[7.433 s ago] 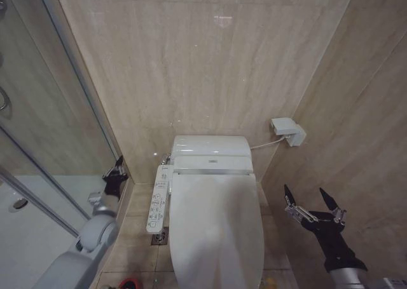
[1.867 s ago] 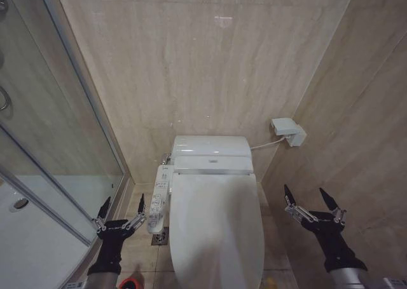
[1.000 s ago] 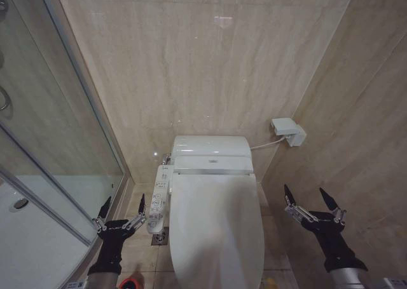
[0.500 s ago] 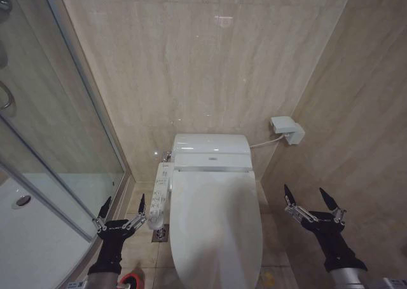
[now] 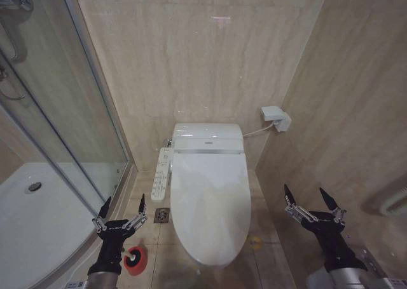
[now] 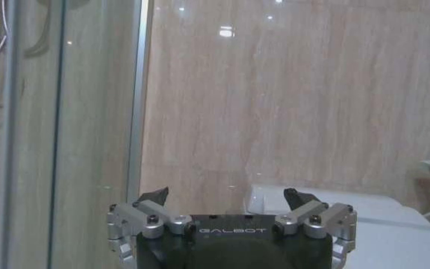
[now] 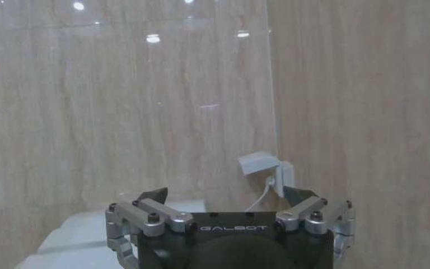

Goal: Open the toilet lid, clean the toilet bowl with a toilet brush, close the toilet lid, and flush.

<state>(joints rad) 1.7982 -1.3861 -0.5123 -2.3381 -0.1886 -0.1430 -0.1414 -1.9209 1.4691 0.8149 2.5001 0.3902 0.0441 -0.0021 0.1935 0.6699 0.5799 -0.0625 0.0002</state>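
Against the back wall, between shower glass and right-hand tiles: toilet lid, closed flat over the toilet bowl, long axis running from tank toward the robot, narrow end nearest. Either side and well apart from it: left gripper and right gripper, both spread wide, empty. Likely hazard: left arm sweeping in low, clipping the red holder just beside it on the floor.

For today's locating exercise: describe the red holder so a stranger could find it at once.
Start at the white toilet against the back wall. On the floor to its left, near the shower's curved edge, stands the holder: a short red cup, the one bright-coloured thing there.
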